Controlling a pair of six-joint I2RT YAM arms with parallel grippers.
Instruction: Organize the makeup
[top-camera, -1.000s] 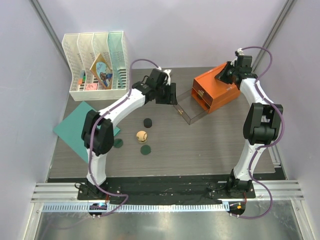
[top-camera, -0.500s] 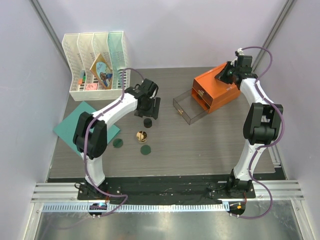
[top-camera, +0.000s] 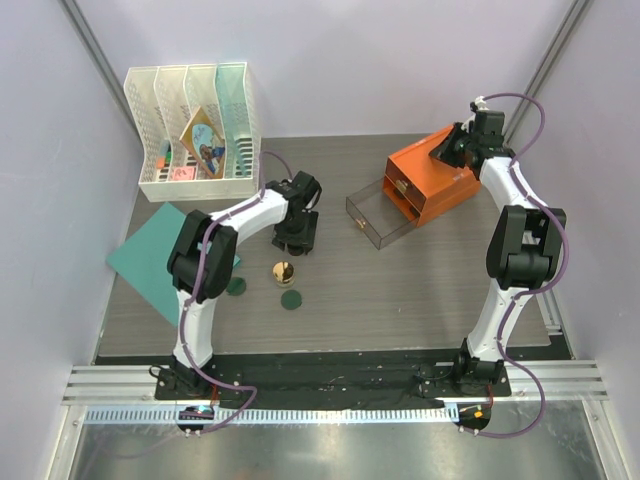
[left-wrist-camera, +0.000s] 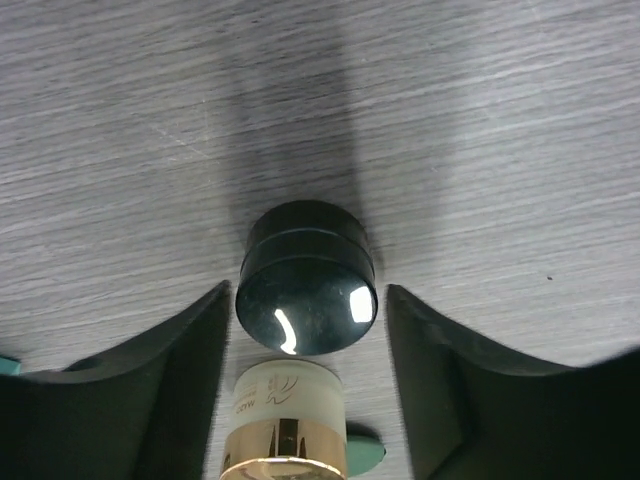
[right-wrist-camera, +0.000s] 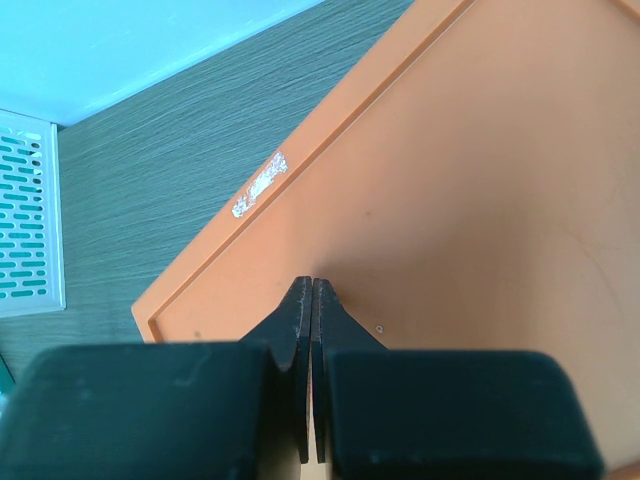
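The black jar (left-wrist-camera: 305, 280) stands on the grey table between the fingers of my left gripper (left-wrist-camera: 307, 295), which is open around it; in the top view the gripper (top-camera: 296, 236) covers the jar. The cream bottle with a gold cap stands just nearer than the jar and also shows in the left wrist view (left-wrist-camera: 285, 420). Two dark-green discs (top-camera: 236, 286) (top-camera: 291, 299) lie near it. My right gripper (right-wrist-camera: 312, 285) is shut and empty, tips resting on top of the orange drawer box (right-wrist-camera: 480, 200). The peach bottle, clear tube and orange stick are out of view.
The orange drawer box (top-camera: 432, 185) sits at the back right with a clear drawer (top-camera: 375, 218) pulled out toward the left. A white file organizer (top-camera: 195, 130) stands at the back left. A teal flat sheet (top-camera: 160, 255) lies at the left edge.
My left gripper has moved from beside the clear drawer leftward and nearer, and now sits over the black jar. The right arm has not moved.
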